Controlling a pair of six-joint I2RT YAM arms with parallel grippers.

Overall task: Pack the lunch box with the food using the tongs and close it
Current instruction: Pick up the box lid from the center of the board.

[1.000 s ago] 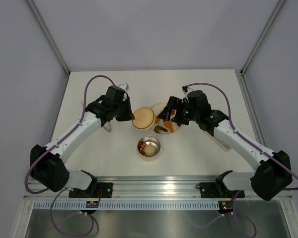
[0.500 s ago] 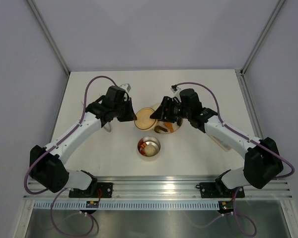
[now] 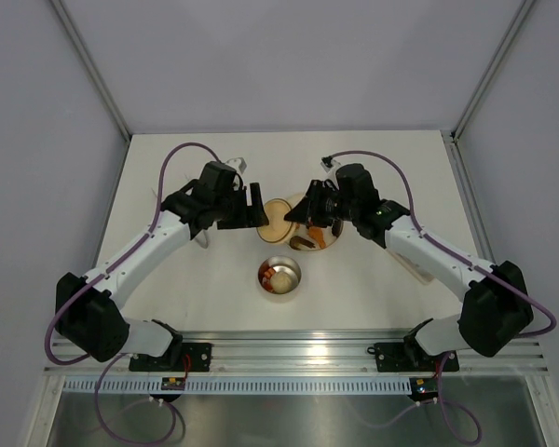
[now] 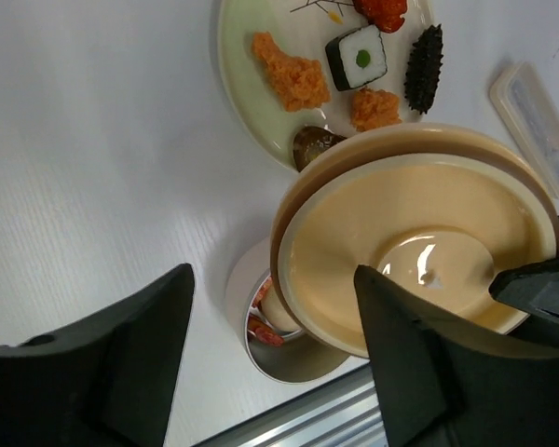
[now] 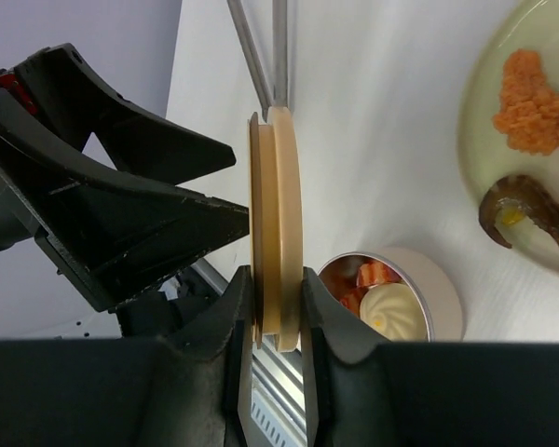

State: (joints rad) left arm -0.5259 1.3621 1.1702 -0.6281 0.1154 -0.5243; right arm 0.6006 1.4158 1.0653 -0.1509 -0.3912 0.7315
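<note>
Up over the table (image 3: 168,177), pinching the beige plastic lid (image 5: 278,186) by its rim with the right gripper (image 5: 278,284), carried tilted, a flat face turned mostly up. Over at the left gripper (image 4: 272,284), spread wide, gripping nothing, just beside the lid. Below and toward the near edge from the pinch, sitting open with food (image 5: 387,312) inside: the lunch box (image 5: 444,296). Looks like the left arm's move: needs taking back from the right gripper, tipping flat, then lowering onto the rim. More pieces waiting on the plate (image 4: 238,84).
</note>
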